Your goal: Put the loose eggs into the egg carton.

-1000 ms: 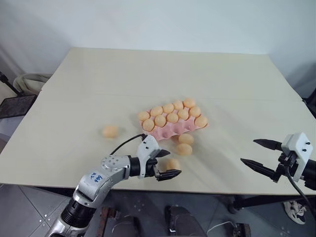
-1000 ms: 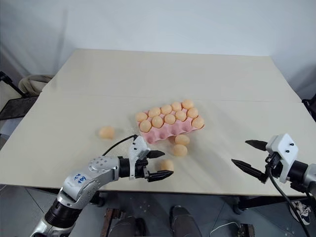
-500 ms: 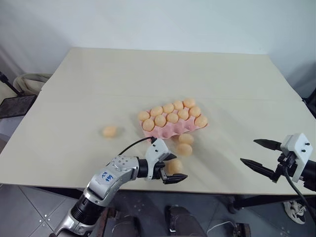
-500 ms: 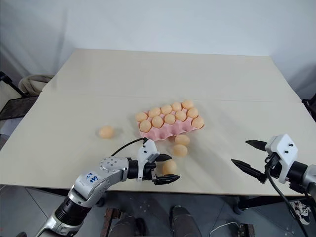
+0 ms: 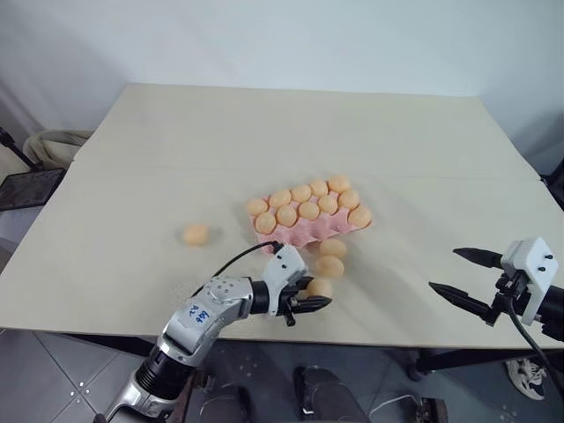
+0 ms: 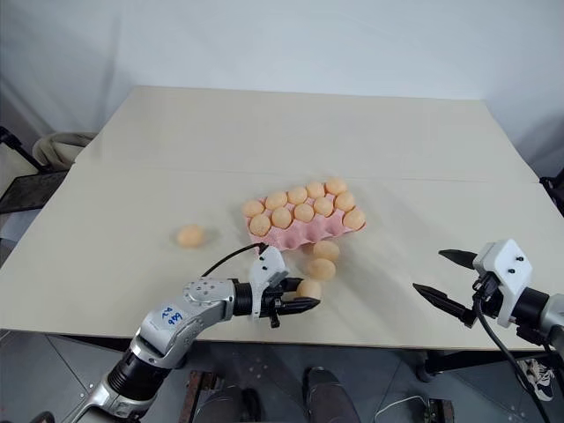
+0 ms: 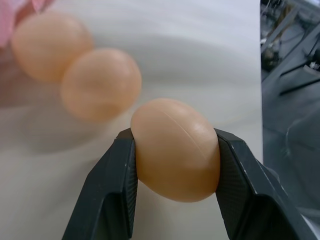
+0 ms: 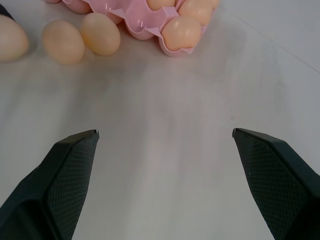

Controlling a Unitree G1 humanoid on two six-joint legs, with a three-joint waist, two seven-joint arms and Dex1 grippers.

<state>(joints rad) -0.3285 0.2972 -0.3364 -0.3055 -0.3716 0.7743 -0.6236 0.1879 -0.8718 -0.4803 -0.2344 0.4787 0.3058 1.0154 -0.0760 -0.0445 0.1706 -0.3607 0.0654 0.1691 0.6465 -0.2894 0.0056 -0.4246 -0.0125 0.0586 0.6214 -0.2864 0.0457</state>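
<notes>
The pink egg carton [image 5: 302,234] lies mid-table with several eggs in its cups. My left gripper [image 5: 315,294] is near the table's front edge, just in front of the carton, shut on a loose egg [image 7: 175,150] that sits squarely between both fingers. Two more loose eggs [image 5: 332,248] [image 5: 330,265] lie against the carton's front side, just beyond the held one. Another loose egg [image 5: 196,234] rests alone to the carton's left. At the front right my right gripper [image 5: 447,270] hangs open and empty, well away from the eggs.
The table's front edge [image 5: 379,339] runs just below both grippers. A dark tray-like object [image 5: 26,187] and a pale bundle [image 5: 48,145] stand off the table's left side. Bare tabletop [image 5: 264,132] stretches behind the carton.
My left gripper slid right around the nearest loose egg and closed on it. The right gripper stayed still and open.
</notes>
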